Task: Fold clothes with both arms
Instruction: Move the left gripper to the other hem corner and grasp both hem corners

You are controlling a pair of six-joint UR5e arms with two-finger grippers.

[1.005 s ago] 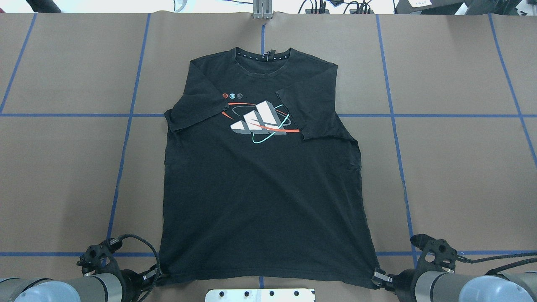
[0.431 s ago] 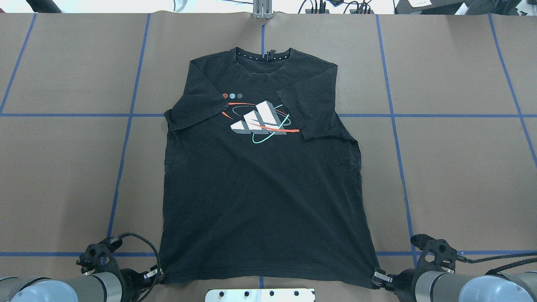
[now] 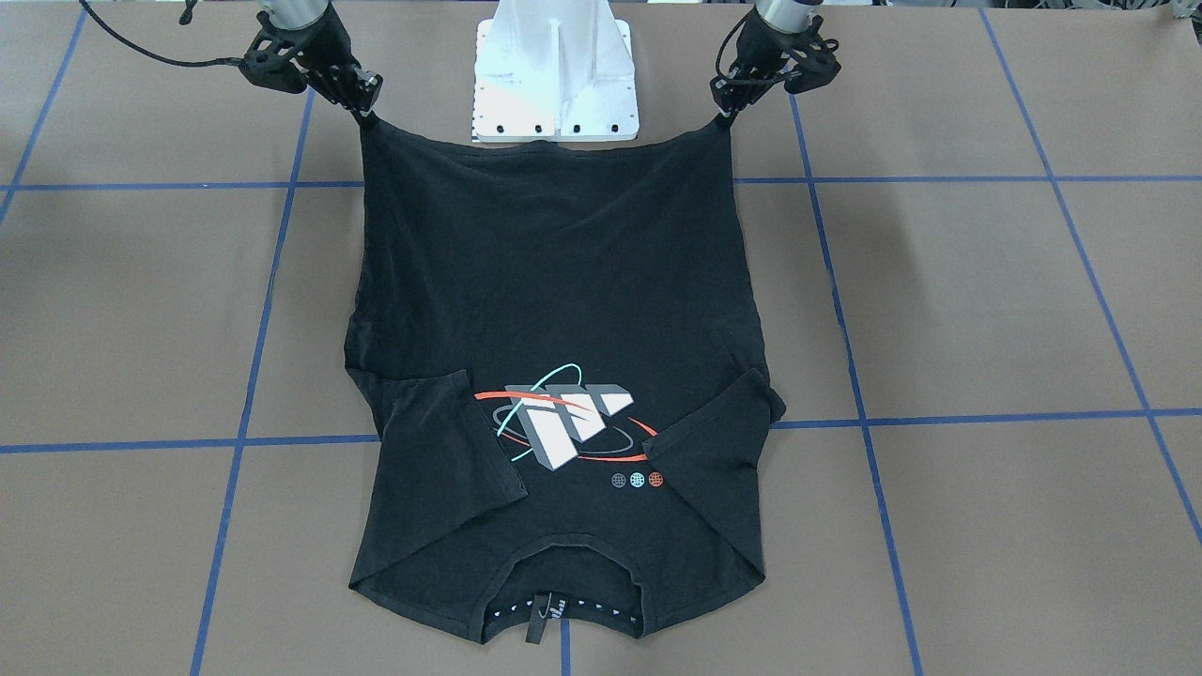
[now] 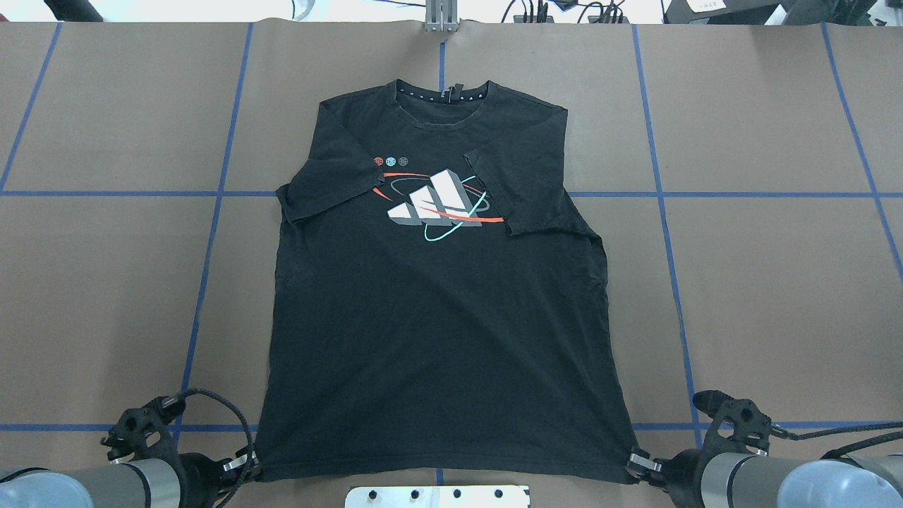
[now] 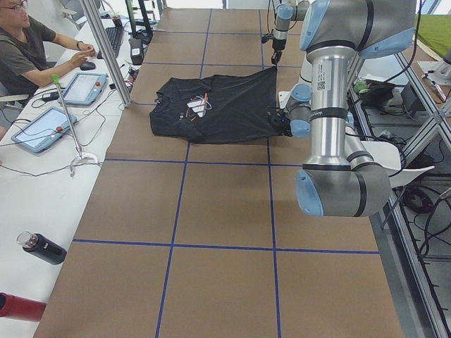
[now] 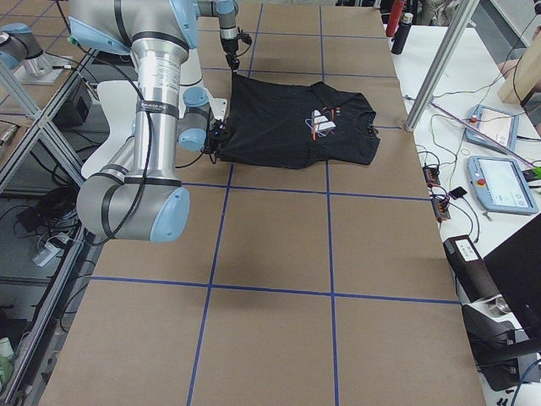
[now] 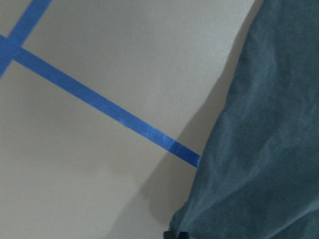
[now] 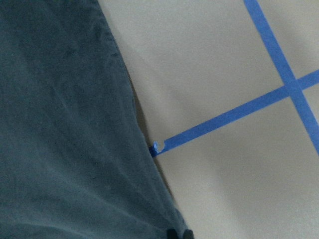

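Black T-shirt (image 4: pixel 437 317), one only, lies face up on the brown table (image 4: pixel 776 282), logo (image 4: pixel 434 204) showing. Two grippers hold it: the left gripper (image 4: pixel 247 469) is clamped on one hem corner and the right gripper (image 4: pixel 633 464) on the other, with the hem (image 4: pixel 437 474) stretched between them. Both sleeves (image 4: pixel 317 190) are folded inward. Its long axis runs away from the robot, collar (image 4: pixel 441 95) at the far end.

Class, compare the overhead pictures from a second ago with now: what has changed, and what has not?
The left gripper closed on a hem corner of the T-shirt and lifted it a little. The right gripper, sleeves, collar and logo stayed put.
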